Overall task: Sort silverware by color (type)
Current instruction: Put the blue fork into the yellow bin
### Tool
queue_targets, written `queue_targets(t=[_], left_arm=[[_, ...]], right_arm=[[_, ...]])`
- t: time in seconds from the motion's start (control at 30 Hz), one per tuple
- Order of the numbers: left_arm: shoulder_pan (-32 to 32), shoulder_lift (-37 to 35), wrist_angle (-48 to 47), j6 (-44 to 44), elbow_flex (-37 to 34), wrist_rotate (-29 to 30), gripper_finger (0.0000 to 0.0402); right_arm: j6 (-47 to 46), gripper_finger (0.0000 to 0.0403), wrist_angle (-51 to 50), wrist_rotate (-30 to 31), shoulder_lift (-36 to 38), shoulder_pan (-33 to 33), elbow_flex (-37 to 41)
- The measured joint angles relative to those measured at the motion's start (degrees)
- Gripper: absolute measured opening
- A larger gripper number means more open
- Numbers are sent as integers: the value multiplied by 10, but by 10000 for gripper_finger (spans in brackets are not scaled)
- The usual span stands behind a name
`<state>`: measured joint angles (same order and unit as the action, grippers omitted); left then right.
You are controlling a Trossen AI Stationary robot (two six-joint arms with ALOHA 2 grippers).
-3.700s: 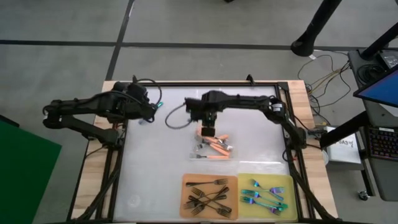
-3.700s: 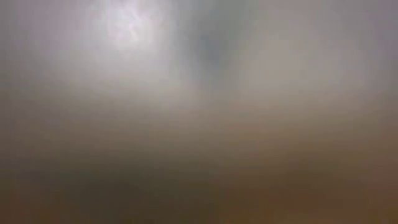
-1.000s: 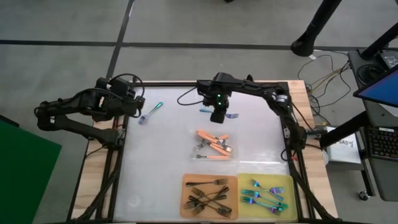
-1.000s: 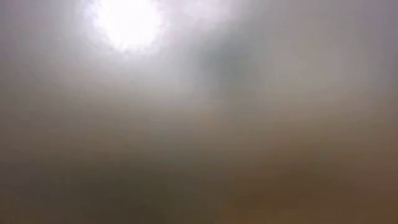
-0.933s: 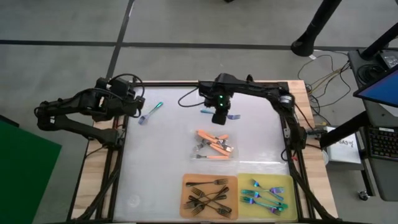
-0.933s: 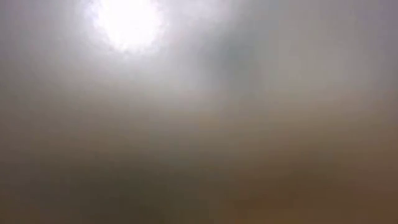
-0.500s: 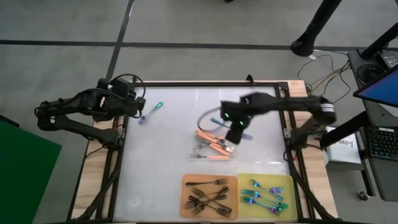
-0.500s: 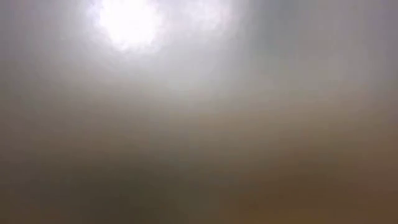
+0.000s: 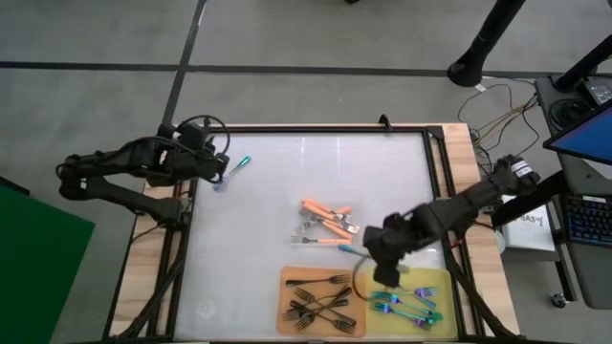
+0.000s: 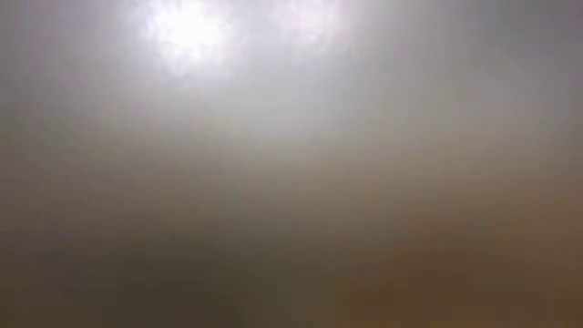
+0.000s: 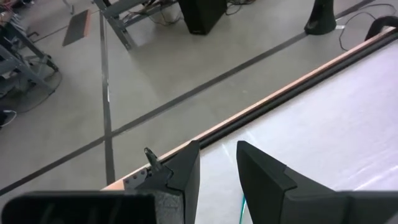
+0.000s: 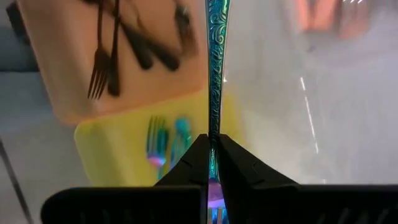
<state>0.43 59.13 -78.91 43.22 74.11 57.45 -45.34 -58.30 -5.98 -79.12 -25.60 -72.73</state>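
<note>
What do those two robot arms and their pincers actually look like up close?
Both are dark, slender jointed arms with black cables looping beside them. The left gripper has two broad, flat black wedge-shaped fingers on a dark crossbar. The right gripper has the same matte black fingers, tapering to narrow tips.

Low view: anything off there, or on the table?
The low view shows only a grey-brown blur, nothing readable. On the table, one iridescent fork lies alone at the far left edge by the left claw, apart from the yellow mat holding its kind.
</note>
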Motion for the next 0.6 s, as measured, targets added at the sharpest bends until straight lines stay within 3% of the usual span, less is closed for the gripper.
queue_targets(t=[0.27, 0.47, 0.6], left_arm=[[0, 13, 0, 0, 0, -12, 89], [0, 14, 0, 0, 0, -12, 89], [0, 14, 0, 0, 0, -20, 89]], right_arm=[[-100, 13, 6, 0, -22, -91, 26], [-136, 13, 8, -6, -36, -124, 41], [-157, 13, 8, -50, -38, -139, 53]])
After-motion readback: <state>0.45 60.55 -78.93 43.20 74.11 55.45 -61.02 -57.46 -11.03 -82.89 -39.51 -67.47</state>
